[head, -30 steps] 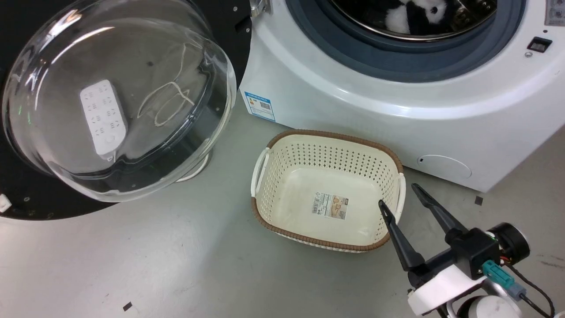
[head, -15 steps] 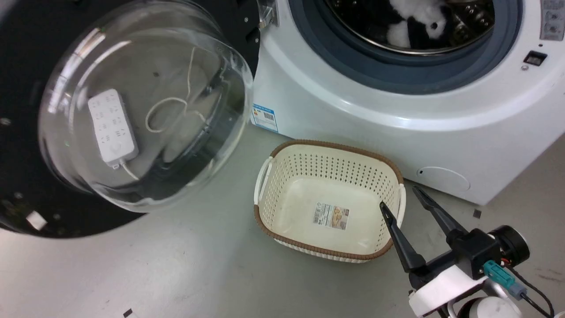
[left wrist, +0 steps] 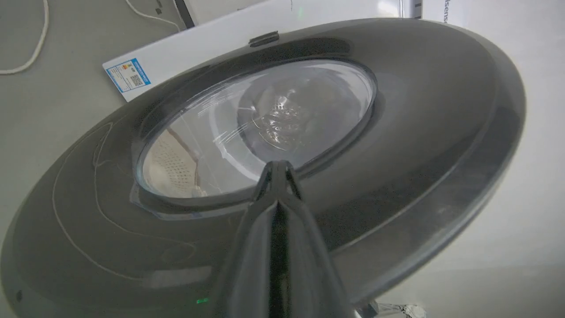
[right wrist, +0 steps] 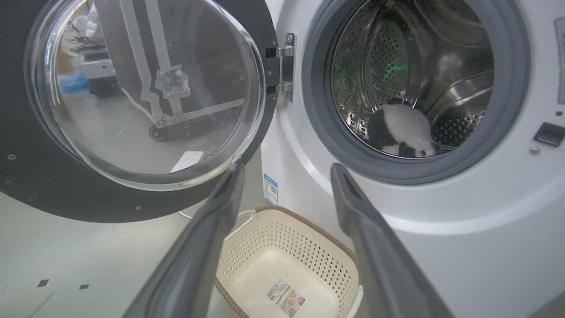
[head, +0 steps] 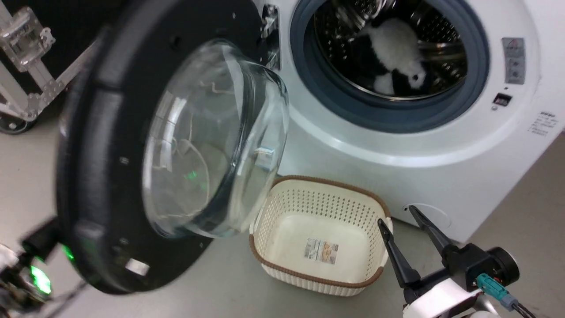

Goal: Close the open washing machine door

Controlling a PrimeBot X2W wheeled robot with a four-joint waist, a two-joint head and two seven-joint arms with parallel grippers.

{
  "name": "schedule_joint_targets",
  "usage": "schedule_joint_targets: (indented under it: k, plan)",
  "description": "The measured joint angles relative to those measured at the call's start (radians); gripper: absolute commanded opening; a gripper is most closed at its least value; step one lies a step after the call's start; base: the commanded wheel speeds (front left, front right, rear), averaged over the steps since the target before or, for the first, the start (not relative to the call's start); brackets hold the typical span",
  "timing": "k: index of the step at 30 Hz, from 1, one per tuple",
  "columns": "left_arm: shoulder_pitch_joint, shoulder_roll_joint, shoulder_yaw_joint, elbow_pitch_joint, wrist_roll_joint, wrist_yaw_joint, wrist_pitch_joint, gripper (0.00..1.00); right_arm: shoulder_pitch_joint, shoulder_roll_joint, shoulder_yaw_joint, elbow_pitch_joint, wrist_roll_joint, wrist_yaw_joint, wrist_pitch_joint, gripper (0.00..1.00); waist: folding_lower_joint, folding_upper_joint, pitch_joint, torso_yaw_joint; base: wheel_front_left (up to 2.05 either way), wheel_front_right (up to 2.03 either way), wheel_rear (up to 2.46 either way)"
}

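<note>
Weight and slick gloss likely mark the round, black-rimmed, glass-windowed washing machine door (head: 84, 176), best pushed at its rim by the pressed-together, empty left pincer (left wrist: 278, 167) (right pincer (head: 396, 215) gapes, empty).

The washing machine door (head: 84, 176), half swung, blocks the head view's left and centre, its glass bowl overhanging a basket (head: 309, 277) at lower centre. At upper right the washing machine (head: 353, 150) has its mouth open.
</note>
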Motion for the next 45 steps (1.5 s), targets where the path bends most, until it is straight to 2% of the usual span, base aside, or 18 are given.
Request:
schedule_joint_targets:
  k: [3, 4, 5, 9, 11, 13, 14, 15, 16, 17, 19, 21, 22, 24, 29, 36, 45]
  plan:
    - [0.065, -0.063, -0.022, -0.066, -0.027, 0.005, 0.037, 0.00, 0.001, 0.009, -0.015, 0.006, -0.004, 0.000, -0.002, 1.00, 0.0000, 0.0000, -0.020, -0.015, 0.00, 0.00, 0.00]
    - [0.119, -0.108, -0.039, -0.098, -0.027, 0.007, 0.052, 0.00, 0.005, 0.014, -0.020, 0.011, -0.006, 0.000, -0.008, 1.00, 0.0000, 0.0000, -0.031, -0.029, 0.00, 0.00, 0.00]
    - [0.119, -0.108, -0.039, -0.098, -0.027, 0.007, 0.052, 0.00, 0.005, 0.014, -0.020, 0.011, -0.006, 0.000, -0.008, 1.00, 0.0000, 0.0000, -0.031, -0.029, 0.00, 0.00, 0.00]
    - [0.216, -0.184, -0.072, -0.147, -0.056, 0.007, 0.063, 0.00, 0.025, 0.024, -0.019, 0.025, -0.014, 0.000, -0.010, 1.00, 0.0000, 0.0000, -0.047, -0.066, 0.00, 0.00, 0.00]
    - [0.272, -0.204, -0.120, -0.193, -0.103, 0.007, 0.047, 0.00, 0.030, 0.028, -0.020, 0.026, -0.015, 0.000, -0.010, 1.00, 0.0000, 0.0000, -0.050, -0.101, 0.00, 0.00, 0.00]
    - [0.289, -0.208, -0.141, -0.208, -0.122, 0.007, 0.030, 0.00, 0.030, 0.028, -0.018, 0.027, -0.016, 0.000, -0.010, 1.00, 0.0001, 0.0000, -0.049, -0.115, 0.00, 0.00, 0.00]
    - [0.322, -0.209, -0.199, -0.224, -0.201, 0.007, -0.029, 0.00, 0.030, 0.029, -0.016, 0.027, -0.024, 0.000, -0.012, 1.00, 0.0001, 0.0000, -0.045, -0.144, 0.00, 0.00, 0.00]
    - [0.322, -0.209, -0.199, -0.224, -0.201, 0.007, -0.029, 0.00, 0.030, 0.029, -0.016, 0.027, -0.024, 0.000, -0.012, 1.00, 0.0001, 0.0000, -0.045, -0.144, 0.00, 0.00, 0.00]
    - [0.351, -0.209, -0.269, -0.235, -0.274, 0.006, -0.099, 0.00, 0.029, 0.029, -0.027, 0.026, -0.026, 0.000, -0.012, 1.00, 0.0001, 0.0000, -0.039, -0.176, 0.00, 0.00, 0.00]
    - [0.351, -0.209, -0.269, -0.235, -0.274, 0.006, -0.099, 0.00, 0.029, 0.029, -0.027, 0.026, -0.026, 0.000, -0.012, 1.00, 0.0001, 0.0000, -0.039, -0.176, 0.00, 0.00, 0.00]
    - [0.381, -0.210, -0.379, -0.257, -0.323, -0.012, -0.183, 0.00, 0.028, 0.027, -0.035, 0.026, -0.028, 0.000, -0.013, 1.00, 0.0001, 0.0000, -0.025, -0.225, 0.00, 0.00, 0.00]
    - [0.383, -0.212, -0.442, -0.267, -0.343, -0.020, -0.231, 0.00, 0.026, 0.026, -0.034, 0.026, -0.028, 0.000, -0.013, 1.00, 0.0002, 0.0001, -0.012, -0.258, 0.00, 0.00, 0.00]
    - [0.383, -0.212, -0.442, -0.267, -0.343, -0.020, -0.231, 0.00, 0.026, 0.026, -0.034, 0.026, -0.028, 0.000, -0.013, 1.00, 0.0002, 0.0001, -0.012, -0.258, 0.00, 0.00, 0.00]
    - [0.374, -0.214, -0.527, -0.275, -0.354, -0.029, -0.291, 0.00, 0.017, 0.025, -0.037, 0.025, -0.028, 0.000, -0.013, 1.00, 0.0002, 0.0000, 0.012, -0.309, 0.00, 0.00, 0.00]
    - [0.300, -0.215, -0.639, -0.259, -0.378, -0.039, -0.403, 0.00, -0.014, 0.026, -0.035, 0.023, -0.028, 0.000, -0.017, 1.00, 0.0003, 0.0001, 0.062, -0.398, 0.00, 0.00, 0.00]
    - [0.102, -0.214, -0.688, -0.168, -0.316, -0.046, -0.673, 0.00, -0.051, 0.032, -0.040, 0.027, -0.014, 0.000, -0.021, 1.00, 0.0003, 0.0001, 0.140, -0.534, 0.00, 0.00, 0.00]
    - [-0.164, -0.218, -0.731, 0.001, -0.291, -0.046, -0.937, 0.00, -0.072, 0.038, -0.035, 0.041, 0.007, 0.000, -0.022, 1.00, 0.0004, 0.0001, 0.236, -0.672, 0.00, 0.00, 0.00]
